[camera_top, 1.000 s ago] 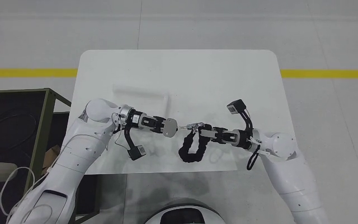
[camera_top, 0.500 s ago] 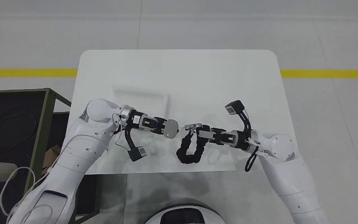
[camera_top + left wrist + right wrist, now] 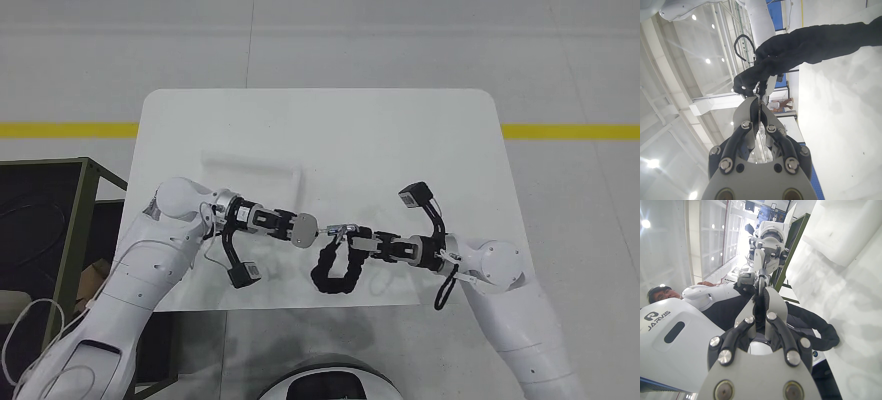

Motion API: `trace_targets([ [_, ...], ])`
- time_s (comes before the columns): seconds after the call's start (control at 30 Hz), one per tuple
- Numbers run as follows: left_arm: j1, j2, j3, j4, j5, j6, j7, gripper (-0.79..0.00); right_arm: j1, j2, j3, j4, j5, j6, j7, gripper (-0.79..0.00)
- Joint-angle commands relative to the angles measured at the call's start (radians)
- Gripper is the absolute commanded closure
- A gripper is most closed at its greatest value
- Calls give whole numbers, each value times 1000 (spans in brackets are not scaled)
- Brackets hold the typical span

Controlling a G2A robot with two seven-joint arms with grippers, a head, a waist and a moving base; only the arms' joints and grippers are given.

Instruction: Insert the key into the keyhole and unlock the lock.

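Observation:
My left gripper [image 3: 304, 229] is shut on the key [image 3: 759, 113], a thin metal blade held edge-on between its fingers [image 3: 741, 115]. My right gripper [image 3: 356, 239] is shut on the lock [image 3: 334, 268], whose chain loop in a black fabric sleeve hangs down toward the table's front edge. The two grippers face each other over the front middle of the table. The key's tip meets the lock's grey metal head [image 3: 745, 279]; how deep it sits I cannot tell. In the right wrist view the black sleeve [image 3: 761, 308] is pinched between the fingers, with the left gripper [image 3: 762, 273] just beyond.
A flat white tray [image 3: 255, 166] lies on the white table [image 3: 420, 140] behind the left arm. A dark green cart [image 3: 60, 230] stands beside the table's left edge. The table's front edge [image 3: 300, 306] runs just below the lock's loop.
The right gripper has carried the lock leftward toward the key, closing the gap between them. The left gripper has stayed almost in place.

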Motion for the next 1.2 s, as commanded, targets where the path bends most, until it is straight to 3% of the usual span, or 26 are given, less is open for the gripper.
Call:
trace_targets([
  [0.0, 1, -1, -1, 3, -7, 0, 0, -382, -1, 0, 4, 6, 1, -6, -7, 0],
  [0.03, 3, -2, -3, 5, -15, -1, 1, -757, -1, 1, 7, 9, 0, -9, -10, 0],
  [0.07, 4, -2, -7, 9, -22, 0, 0, -785, -1, 1, 10, 11, 0, -11, -12, 0],
  [0.2, 13, -5, -23, 25, -68, -10, 7, -785, -3, 4, 28, 21, -6, -20, -24, 0],
  [0.33, 24, -9, -54, 90, -218, -85, 19, -785, -8, 8, 57, 26, -5, -26, -42, 0],
  [0.53, 51, -24, -80, 220, -483, -305, -55, -785, -12, 11, 78, 34, 14, -19, -56, 0],
  [0.73, 51, -24, -80, 220, -483, -305, -55, -785, -12, 11, 78, 34, 14, -19, -56, 0],
  [0.9, 77, -25, -81, 202, -511, -331, -71, -785, -64, 13, 92, -6, -35, -17, -137, 0],
  [0.97, 94, -19, -101, 167, -560, -466, -123, -785, -60, 13, 89, -7, -56, -16, -159, 0],
  [1.1, 83, -4, -135, 103, -647, -830, -219, -785, -49, 13, 86, -8, -87, -20, -184, 0],
  [1.17, 81, 4, -137, 63, -756, -963, -352, -785, -43, 14, 89, -11, -98, -21, -189, 0],
])
